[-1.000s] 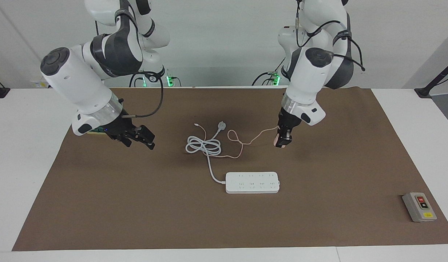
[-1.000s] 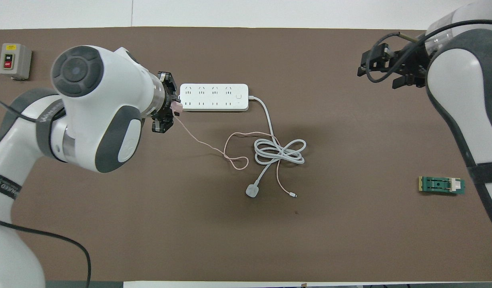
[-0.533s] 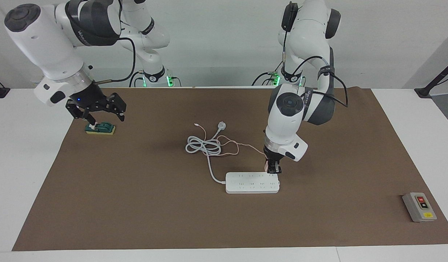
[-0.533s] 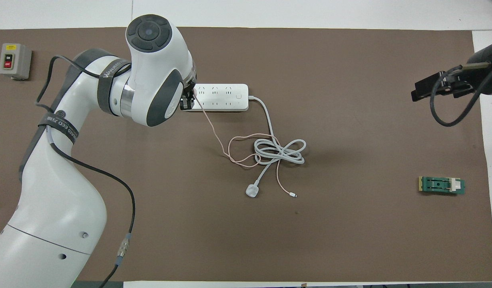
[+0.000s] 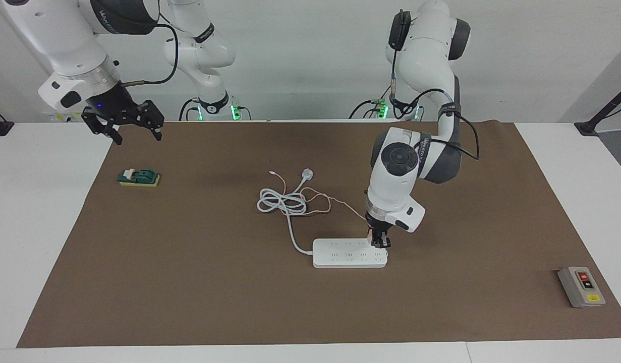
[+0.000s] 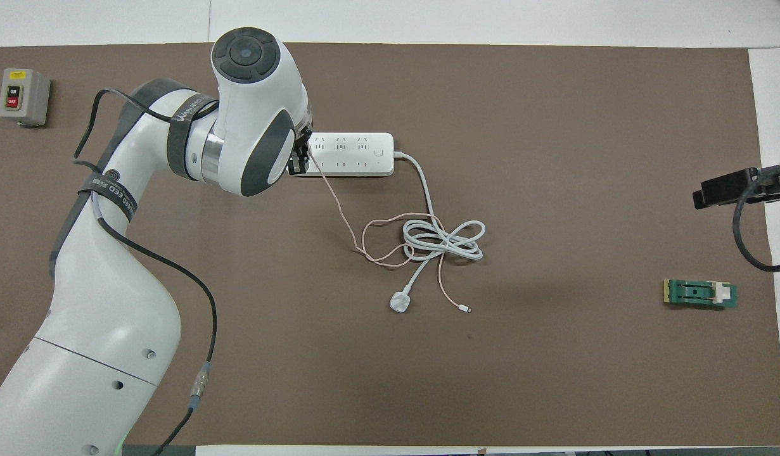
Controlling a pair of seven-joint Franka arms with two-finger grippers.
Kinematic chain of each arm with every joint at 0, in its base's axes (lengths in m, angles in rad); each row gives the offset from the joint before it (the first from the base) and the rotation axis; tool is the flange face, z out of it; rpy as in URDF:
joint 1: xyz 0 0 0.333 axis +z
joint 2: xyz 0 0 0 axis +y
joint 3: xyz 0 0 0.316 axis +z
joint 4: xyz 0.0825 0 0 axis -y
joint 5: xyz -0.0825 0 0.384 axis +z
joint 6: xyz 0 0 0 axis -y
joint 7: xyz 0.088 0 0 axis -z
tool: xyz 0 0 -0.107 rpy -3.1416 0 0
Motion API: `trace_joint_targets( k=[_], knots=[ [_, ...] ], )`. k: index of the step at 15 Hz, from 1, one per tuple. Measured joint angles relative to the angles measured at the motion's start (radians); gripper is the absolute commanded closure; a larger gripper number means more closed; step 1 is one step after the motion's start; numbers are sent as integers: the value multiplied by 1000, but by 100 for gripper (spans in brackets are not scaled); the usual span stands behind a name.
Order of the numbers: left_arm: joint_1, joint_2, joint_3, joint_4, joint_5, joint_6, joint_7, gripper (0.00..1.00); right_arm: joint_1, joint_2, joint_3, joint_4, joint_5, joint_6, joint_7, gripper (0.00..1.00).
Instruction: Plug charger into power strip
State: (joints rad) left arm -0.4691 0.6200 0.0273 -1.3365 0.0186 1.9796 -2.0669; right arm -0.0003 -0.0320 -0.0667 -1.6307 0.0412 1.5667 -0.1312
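The pink charger [image 5: 371,234] is pinched tight in the left claw [image 5: 379,244], right on top of the power strip [image 5: 348,253] at the strip's end toward the left arm's side of the table. The power strip lies flat near the middle of the brown mat [image 5: 239,292]. The charger's thin pink cable [image 6: 348,221] runs from the claw to a loose loop beside the coiled white cord [image 6: 443,239] and its round white plug [image 6: 399,303], which lie nearer to the robots. The right claw [image 5: 122,122] hangs wide open and holds nothing, up over the table corner by the right arm. A small green block [image 5: 138,177] lies near that corner. A grey button box [image 5: 581,286] sits at the mat's corner on the left arm's end, at the edge farthest from the robots.
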Motion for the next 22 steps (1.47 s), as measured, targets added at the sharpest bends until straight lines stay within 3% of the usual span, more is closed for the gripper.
trace_joint_targets(
  k=[5, 22],
  knots=[
    [0, -1, 0, -57, 0, 61, -2, 100, 0, -9, 10, -5, -56, 1, -1, 0],
    [4, -22, 6, -104, 1, 78, -3, 100, 2, -46, 15, -15, -58, -25, -1, 0]
  ],
)
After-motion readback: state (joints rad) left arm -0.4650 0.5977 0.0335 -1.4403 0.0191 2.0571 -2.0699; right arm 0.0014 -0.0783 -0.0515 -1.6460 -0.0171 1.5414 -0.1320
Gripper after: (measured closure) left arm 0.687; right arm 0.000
